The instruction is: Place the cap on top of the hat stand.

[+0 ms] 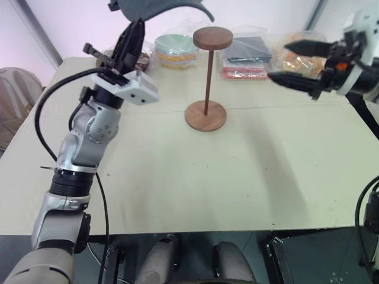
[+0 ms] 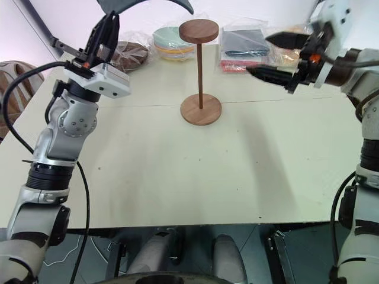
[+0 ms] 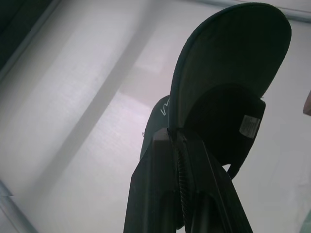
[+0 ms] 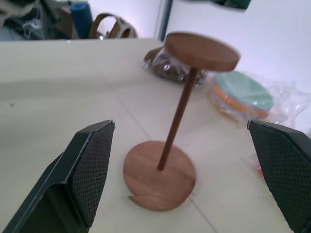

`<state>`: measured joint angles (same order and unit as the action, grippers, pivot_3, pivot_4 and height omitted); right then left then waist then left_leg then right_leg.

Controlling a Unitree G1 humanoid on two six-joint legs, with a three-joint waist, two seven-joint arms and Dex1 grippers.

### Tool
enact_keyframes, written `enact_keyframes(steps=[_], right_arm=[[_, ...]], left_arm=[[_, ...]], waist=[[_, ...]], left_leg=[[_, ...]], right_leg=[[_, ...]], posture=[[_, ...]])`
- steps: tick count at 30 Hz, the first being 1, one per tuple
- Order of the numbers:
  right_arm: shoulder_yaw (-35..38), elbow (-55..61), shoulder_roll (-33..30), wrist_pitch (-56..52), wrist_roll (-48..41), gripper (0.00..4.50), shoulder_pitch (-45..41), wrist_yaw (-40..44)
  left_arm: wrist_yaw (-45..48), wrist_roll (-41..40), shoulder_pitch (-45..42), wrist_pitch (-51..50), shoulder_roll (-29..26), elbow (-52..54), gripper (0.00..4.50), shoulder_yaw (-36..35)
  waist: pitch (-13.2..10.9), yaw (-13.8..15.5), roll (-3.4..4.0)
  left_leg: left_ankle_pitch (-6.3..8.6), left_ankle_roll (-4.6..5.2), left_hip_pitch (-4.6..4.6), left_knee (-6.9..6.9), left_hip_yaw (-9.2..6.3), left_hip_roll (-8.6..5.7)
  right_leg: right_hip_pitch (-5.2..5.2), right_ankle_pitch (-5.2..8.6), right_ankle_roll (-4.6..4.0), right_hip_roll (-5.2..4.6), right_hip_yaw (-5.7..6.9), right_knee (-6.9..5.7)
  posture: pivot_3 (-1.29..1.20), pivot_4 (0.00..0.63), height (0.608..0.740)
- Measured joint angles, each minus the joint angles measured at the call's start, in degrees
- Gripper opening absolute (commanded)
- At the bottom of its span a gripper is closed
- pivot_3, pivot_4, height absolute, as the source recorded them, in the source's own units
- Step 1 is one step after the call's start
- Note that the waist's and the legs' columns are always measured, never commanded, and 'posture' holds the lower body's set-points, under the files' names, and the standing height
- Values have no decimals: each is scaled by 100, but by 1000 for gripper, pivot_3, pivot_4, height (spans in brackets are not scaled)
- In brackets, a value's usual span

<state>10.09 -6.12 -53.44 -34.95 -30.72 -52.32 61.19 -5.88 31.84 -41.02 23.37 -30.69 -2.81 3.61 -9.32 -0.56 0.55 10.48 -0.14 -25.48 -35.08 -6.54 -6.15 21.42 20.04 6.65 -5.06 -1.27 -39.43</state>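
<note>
The dark slate-blue cap [image 1: 160, 7] hangs high at the back, left of the hat stand's top and a little above it. My left gripper [image 1: 137, 26] points up and is shut on the edge of its brim. From the left wrist the cap [image 3: 228, 58] shows its underside and inner label. The brown wooden hat stand [image 1: 208, 77] stands upright on the table, its round disc top bare. My right gripper [image 1: 284, 62] hovers open to the right of the stand and points at it, with nothing between its fingers [image 4: 92, 165].
Behind the stand lie stacked pastel plates in plastic [image 1: 176, 48], a brown round item in a bag [image 2: 131, 53], dark flat packets [image 1: 249, 50] and an orange bag [image 1: 296, 59]. The pale table [image 1: 177, 177] stretches toward me. A chair [image 1: 18, 100] stands at the left.
</note>
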Motion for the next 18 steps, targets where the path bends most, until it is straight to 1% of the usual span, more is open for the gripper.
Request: enact_keyframes(steps=[7, 12, 18], right_arm=[[305, 113, -38, -322, -248, 4500, 88, -74], [449, 324, -63, -424, -334, 4500, 398, -146], [616, 471, -164, -557, -441, 4500, 500, -245]], left_arm=[[88, -3, -252, 139, 331, -99, 44, 153], [87, -2, -271, 319, 527, -312, 44, 272], [84, 5, -271, 527, 740, -446, 44, 484]], waist=[[-2, 8, -4], [-2, 2, -4], [-3, 8, -5]], left_leg=[[0, 0, -1, -1, 1, -1], [0, 1, -1, -2, 1, 0], [-1, 1, -1, -4, 2, -1]], right_leg=[[-1, 0, 0, 0, 0, 0], [-1, 0, 0, 1, 0, -2], [-1, 0, 1, 1, 0, -2]], posture=[[0, 150, 740], [0, 150, 740], [0, 150, 740]])
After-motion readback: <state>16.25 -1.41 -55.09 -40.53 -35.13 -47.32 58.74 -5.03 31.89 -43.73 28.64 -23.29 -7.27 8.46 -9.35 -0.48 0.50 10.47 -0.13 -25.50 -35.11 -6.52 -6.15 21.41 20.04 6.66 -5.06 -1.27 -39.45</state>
